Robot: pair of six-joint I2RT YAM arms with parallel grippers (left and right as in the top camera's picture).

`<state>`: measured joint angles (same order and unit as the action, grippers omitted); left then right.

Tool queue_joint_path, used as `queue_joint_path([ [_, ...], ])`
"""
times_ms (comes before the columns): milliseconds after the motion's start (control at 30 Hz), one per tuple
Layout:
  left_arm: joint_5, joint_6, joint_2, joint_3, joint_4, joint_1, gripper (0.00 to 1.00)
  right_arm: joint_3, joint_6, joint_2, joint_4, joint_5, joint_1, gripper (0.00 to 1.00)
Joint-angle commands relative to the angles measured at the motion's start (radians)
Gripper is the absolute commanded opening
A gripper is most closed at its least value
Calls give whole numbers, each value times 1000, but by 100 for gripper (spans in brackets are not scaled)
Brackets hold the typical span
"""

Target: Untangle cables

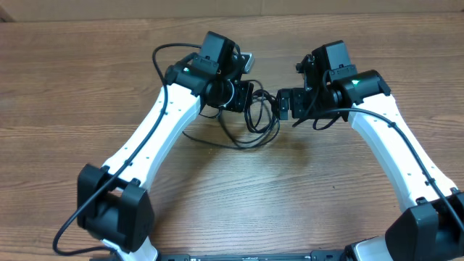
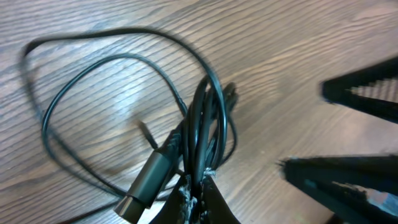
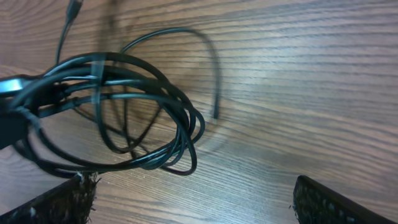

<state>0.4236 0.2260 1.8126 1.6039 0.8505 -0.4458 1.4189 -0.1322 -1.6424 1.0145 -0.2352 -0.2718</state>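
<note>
The cables [image 1: 255, 119] hang from the left gripper in one knotted bundle just past the middle of the table [image 1: 232, 210], toward 1 o'clock. A wide loose loop trails out at 8 o'clock of the bundle.

The left gripper [image 1: 249, 96] sits at 10 o'clock of the bundle, its jaws pressed together on several strands at once where they cross. The right gripper [image 1: 285, 106] hangs at 3 o'clock of it, jaws wide apart and holding nothing.

The danger probably lies in that many-strand pinch. If the right gripper takes more than one strand, or takes one the left gripper also holds, pulling apart would likely tighten the tangle rather than open it. The cables are light, so the whole bundle may simply swing along in the air. A loop could also catch on a finger.
</note>
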Motion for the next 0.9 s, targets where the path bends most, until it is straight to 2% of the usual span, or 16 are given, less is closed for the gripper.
queue_joint_path([
  [0,68,-28,-41,21,0,-9,4,-6,37,-28,-13,-35,-4,97],
  [367,71,-27,-55,22,-13,-7,4,-6,60,-93,-31,-188,-4,96],
  [533,132,-27,-55,22,-30,-7,4,-6,59,-114,-87,-185,-4,90],
  [700,136,-27,-55,22,-32,-7,4,-6,58,-164,-154,-184,-4,76],
  [867,135,-27,-55,22,-31,-6,4,-6,51,-188,-194,-134,-4,51],
])
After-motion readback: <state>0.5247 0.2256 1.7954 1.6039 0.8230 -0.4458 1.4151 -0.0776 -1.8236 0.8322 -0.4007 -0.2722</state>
